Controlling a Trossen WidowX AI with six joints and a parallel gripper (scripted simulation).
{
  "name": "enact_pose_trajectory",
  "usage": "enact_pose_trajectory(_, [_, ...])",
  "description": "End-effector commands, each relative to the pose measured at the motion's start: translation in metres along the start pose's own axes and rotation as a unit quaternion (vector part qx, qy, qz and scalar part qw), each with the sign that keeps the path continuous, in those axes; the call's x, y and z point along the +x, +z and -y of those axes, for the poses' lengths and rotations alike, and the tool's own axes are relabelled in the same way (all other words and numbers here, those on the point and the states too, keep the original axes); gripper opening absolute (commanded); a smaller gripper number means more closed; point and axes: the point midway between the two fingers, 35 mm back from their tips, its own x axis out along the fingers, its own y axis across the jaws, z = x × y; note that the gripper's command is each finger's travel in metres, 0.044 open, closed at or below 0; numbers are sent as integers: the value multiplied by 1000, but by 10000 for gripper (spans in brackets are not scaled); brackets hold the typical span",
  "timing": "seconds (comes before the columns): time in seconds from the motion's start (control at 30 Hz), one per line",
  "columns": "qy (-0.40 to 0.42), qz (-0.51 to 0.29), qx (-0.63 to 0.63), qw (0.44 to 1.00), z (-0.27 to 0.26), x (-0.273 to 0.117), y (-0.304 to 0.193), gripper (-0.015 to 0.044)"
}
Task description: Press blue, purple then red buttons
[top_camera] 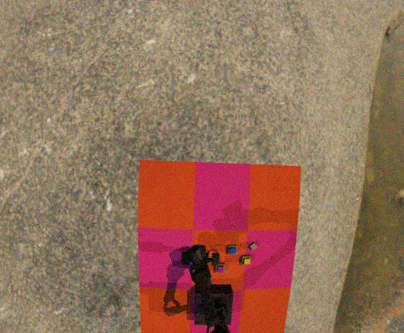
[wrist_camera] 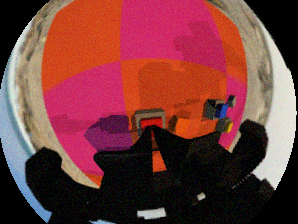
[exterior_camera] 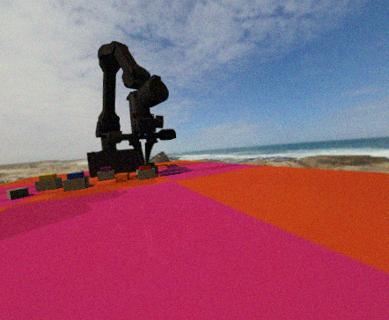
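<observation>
The red button (exterior_camera: 144, 167) (wrist_camera: 151, 121) sits on its grey base; the arm hides it in the top view. My gripper (exterior_camera: 146, 163) (wrist_camera: 150, 127) is shut and empty, pointing down with its tips at the red cap and covering the cap's near part in the wrist view. Whether the tips touch the cap or press it in, I cannot tell. The blue button (top_camera: 232, 250) (exterior_camera: 75, 175) (wrist_camera: 221, 111) stands up from its base, away from the gripper. The purple button (top_camera: 219, 268) (exterior_camera: 106, 169) is closer to the arm base and hidden in the wrist view.
The yellow button (top_camera: 247, 261) (exterior_camera: 47, 177) (wrist_camera: 229, 126) and a small grey block (top_camera: 253, 246) (exterior_camera: 18, 193) (wrist_camera: 231, 101) stand past the blue button. An orange block (exterior_camera: 122, 177) lies beside the red button. The green button (exterior_camera: 151, 163) is mostly hidden behind the red one.
</observation>
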Motion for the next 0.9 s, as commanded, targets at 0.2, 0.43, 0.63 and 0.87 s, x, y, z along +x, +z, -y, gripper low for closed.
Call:
enact_pose_trajectory(0.2, [-3,-5,3,1000,1,3,-2,20])
enact_pose_trajectory(0.43, [-3,-5,3,1000,1,3,-2,20])
enact_pose_trajectory(0.63, [-2,-4,2,1000,0,-20,-1,20])
enact_pose_trajectory(0.87, [-3,-5,3,1000,1,-30,-2,20])
